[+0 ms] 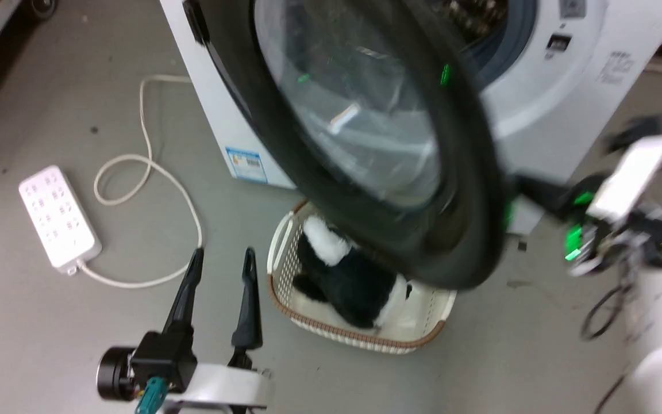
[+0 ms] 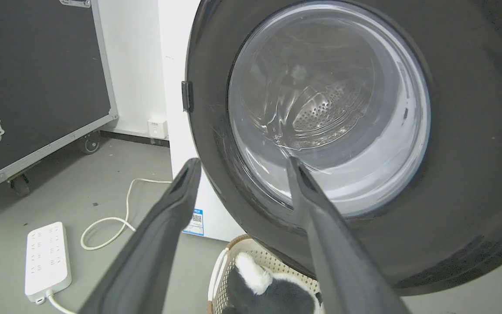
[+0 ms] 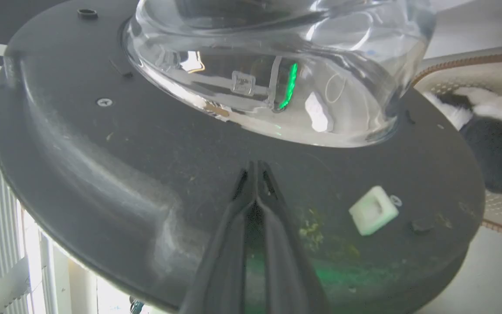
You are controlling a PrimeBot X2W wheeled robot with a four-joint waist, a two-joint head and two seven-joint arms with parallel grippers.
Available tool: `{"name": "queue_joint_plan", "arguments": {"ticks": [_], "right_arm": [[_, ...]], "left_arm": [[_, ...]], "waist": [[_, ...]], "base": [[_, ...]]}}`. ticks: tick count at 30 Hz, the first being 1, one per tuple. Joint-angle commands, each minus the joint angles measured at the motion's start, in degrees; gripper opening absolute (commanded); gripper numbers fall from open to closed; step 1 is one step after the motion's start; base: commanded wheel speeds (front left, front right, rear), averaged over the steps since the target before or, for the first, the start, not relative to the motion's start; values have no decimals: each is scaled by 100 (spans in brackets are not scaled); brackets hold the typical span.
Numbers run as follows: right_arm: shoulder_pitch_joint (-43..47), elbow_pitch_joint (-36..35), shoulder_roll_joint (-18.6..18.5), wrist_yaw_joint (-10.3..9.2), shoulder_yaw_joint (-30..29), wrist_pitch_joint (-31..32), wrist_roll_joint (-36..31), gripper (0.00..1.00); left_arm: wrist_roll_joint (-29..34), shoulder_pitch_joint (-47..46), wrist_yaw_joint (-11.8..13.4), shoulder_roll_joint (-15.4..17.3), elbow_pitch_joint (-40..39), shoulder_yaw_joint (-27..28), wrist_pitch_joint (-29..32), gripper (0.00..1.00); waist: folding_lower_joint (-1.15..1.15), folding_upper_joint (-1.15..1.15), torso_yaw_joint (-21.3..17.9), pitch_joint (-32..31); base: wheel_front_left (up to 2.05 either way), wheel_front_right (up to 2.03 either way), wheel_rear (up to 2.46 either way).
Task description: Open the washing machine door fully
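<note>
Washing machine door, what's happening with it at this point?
The washing machine door stands partly open, hanging out from the washing machine above a laundry basket with a black and white plush toy in it. The right gripper, fingers shut together, lies against the door's inner face beside the glass bowl, apparently to push it wider. The left gripper is open and holds nothing, hovering on the door's outer side.

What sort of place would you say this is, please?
Probably a test space staged as a laundry corner: a washing machine, a laundry basket before it, and a wheeled flight case nearby.
</note>
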Motion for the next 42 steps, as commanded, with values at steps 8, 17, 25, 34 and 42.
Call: {"name": "queue_joint_plan", "arguments": {"ticks": [8,17,25,34,42], "right_arm": [[1386,-617,54,6,2541,-911,1566,0],[1764,-886,54,6,3423,-1883,1641,100],[1892,-1713,-591,6,2912,-4030,-295,100],[2705,-2195,-1458,6,2841,-6792,-3662,100],[3899,-2563,-675,6,1804,-7541,-5516,100]], "left_arm": [[80,513,-250,7,-19,92,-32,100],[2,716,-356,7,-40,171,-32,100],[-197,676,-464,7,-8,523,-32,100],[-229,772,-668,7,32,1000,-32,100],[-178,984,-930,7,26,1341,-32,100]], "waist": [[1,0,25,-484],[1,0,105,-592],[1,0,-93,-704],[1,0,-690,-890],[1,0,-993,-965]], "base": [[0,0,0],[0,0,0],[0,0,0],[0,0,0],[0,0,0]]}}
